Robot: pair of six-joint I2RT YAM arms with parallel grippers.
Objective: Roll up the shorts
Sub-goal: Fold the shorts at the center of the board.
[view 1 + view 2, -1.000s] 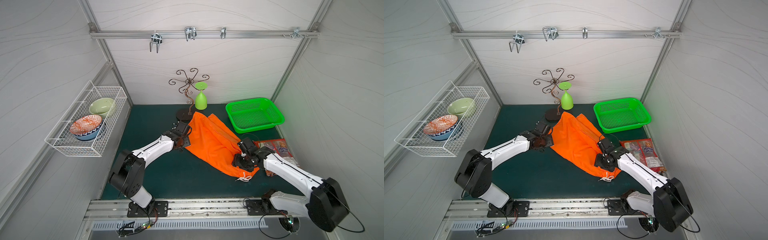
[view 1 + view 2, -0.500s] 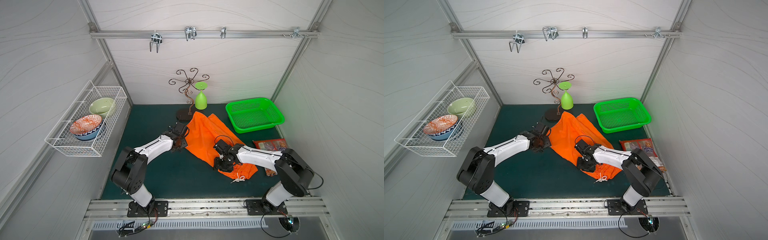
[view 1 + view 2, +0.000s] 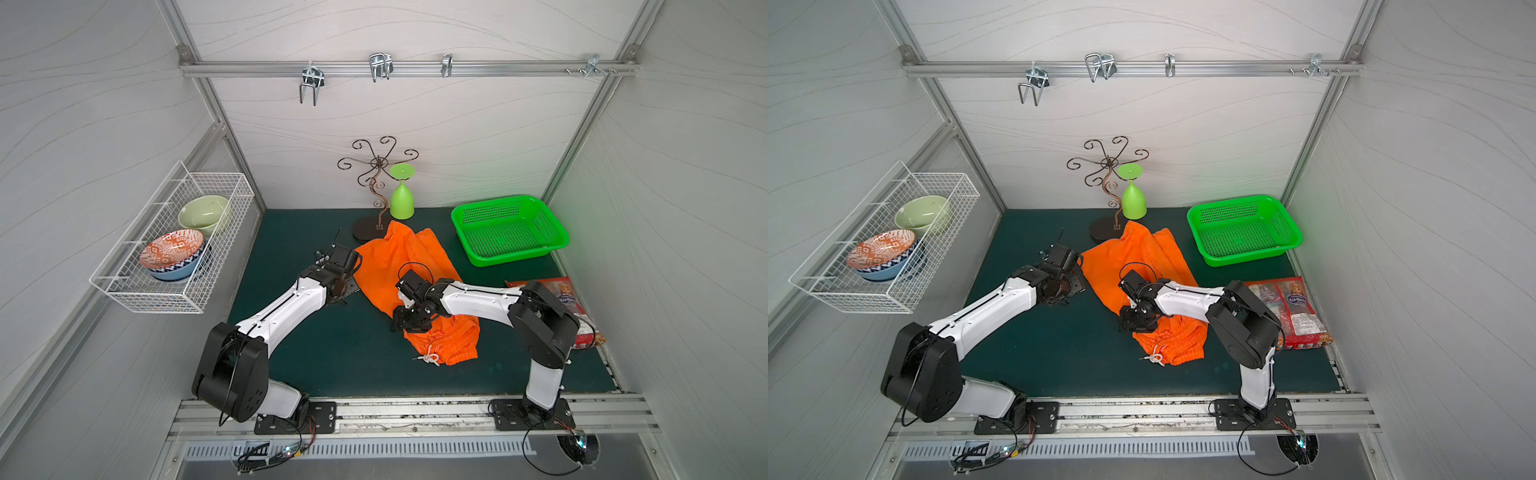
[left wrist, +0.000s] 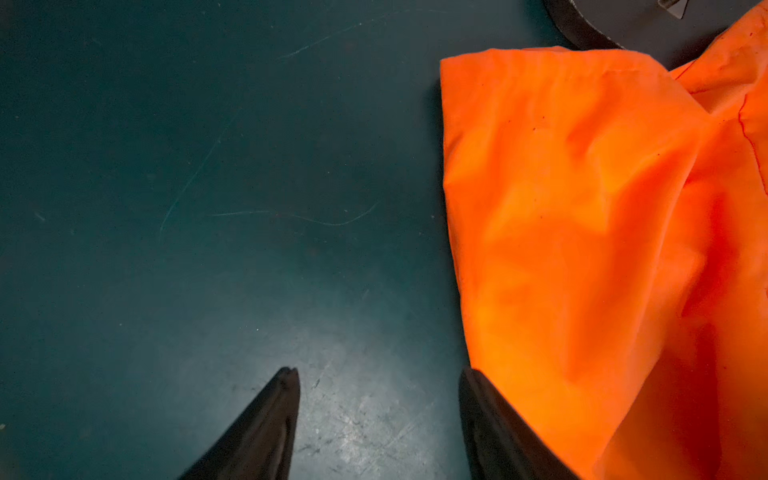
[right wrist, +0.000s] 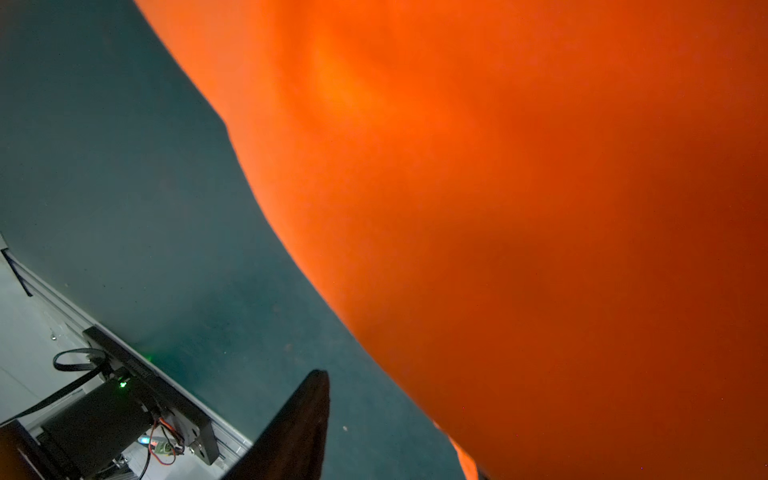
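The orange shorts (image 3: 411, 257) lie spread on the dark green mat in both top views, legs toward the back. Their gathered waistband (image 3: 453, 340) and white drawstring (image 3: 428, 358) are nearest the front. My left gripper (image 3: 348, 289) is open at the far-left leg hem. In the left wrist view, the left gripper (image 4: 376, 370) has bare mat between its fingers and one finger against the shorts (image 4: 582, 208). My right gripper (image 3: 405, 322) is low at the shorts' left edge near the waistband. In the right wrist view, the right gripper (image 5: 386, 399) is open. One finger (image 5: 307, 415) shows and the shorts (image 5: 498, 208) hide its other finger.
A green plastic basket (image 3: 509, 230) stands at the back right. Behind the shorts are a metal stand (image 3: 368, 230) and an upturned green glass (image 3: 402, 201). Snack packets (image 3: 573, 299) lie by the right wall. A wire rack (image 3: 174, 249) with bowls hangs on the left wall.
My right arm has swung left across the shorts, from the waistband's right side to their left edge. The left gripper has moved a little to the left.
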